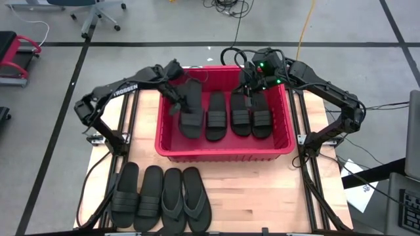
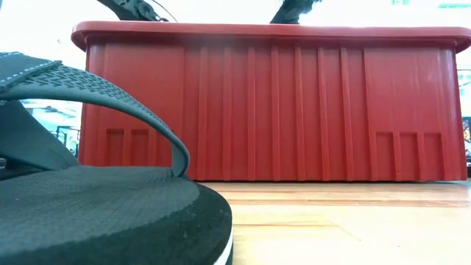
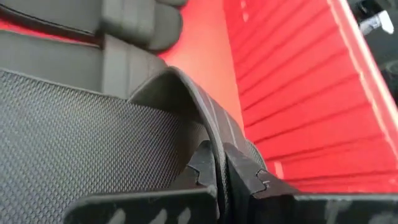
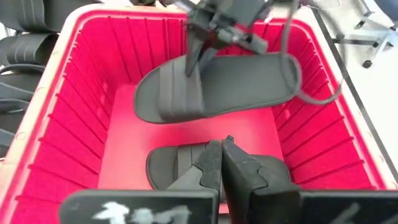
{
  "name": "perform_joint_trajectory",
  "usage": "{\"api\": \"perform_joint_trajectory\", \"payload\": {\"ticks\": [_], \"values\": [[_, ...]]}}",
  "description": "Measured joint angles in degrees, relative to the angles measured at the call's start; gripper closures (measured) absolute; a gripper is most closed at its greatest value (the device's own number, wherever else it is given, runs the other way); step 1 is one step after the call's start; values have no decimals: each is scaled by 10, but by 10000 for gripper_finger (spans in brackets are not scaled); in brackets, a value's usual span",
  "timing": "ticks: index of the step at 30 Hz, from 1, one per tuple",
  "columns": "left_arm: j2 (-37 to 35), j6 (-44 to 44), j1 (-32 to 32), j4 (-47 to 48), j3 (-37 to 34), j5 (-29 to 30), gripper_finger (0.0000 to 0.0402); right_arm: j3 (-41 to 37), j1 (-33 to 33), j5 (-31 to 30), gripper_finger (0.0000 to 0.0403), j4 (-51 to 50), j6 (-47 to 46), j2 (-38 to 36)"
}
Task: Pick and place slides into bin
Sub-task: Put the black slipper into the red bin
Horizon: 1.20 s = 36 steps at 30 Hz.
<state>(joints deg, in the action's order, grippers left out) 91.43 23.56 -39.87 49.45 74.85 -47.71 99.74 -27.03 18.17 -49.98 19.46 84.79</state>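
The left gripper point(image 3: 221, 171) pinched a slide point(image 1: 189, 108) by its soft strap above the bin point(image 1: 223, 149); the right gripper point(image 4: 221, 162) hovered higher up, closed, empty.

My workbench is a light wooden table top point(image 1: 262, 190) framed by black metal rails point(image 1: 307, 167). It stands on a grey floor point(image 1: 52, 85) crossed by dark tape lines point(image 1: 131, 44). Beyond the far left corner sits an office chair base point(image 1: 98, 16) on castors, and a red-and-black piece of equipment point(image 1: 14, 56) shows at the left edge. A yellow cable point(image 1: 306, 23) and black cables point(image 1: 226, 8) trail across the floor behind the table. White sheets of paper point(image 1: 357, 190) lie at the right.
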Motion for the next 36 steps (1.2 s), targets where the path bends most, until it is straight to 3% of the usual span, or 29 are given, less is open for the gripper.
{"api": "perform_joint_trajectory", "payload": {"ticks": [14,19,26,36], "values": [[2,29,13,-29,-37,71,402,0,0,0,402,4,-38,0],[26,26,13,-46,-37,72,402,0,0,0,402,4,-53,0],[54,23,14,-67,-37,8,402,0,0,0,402,4,-53,0],[59,16,9,-63,-68,21,401,0,0,0,402,1,-53,0]]}}
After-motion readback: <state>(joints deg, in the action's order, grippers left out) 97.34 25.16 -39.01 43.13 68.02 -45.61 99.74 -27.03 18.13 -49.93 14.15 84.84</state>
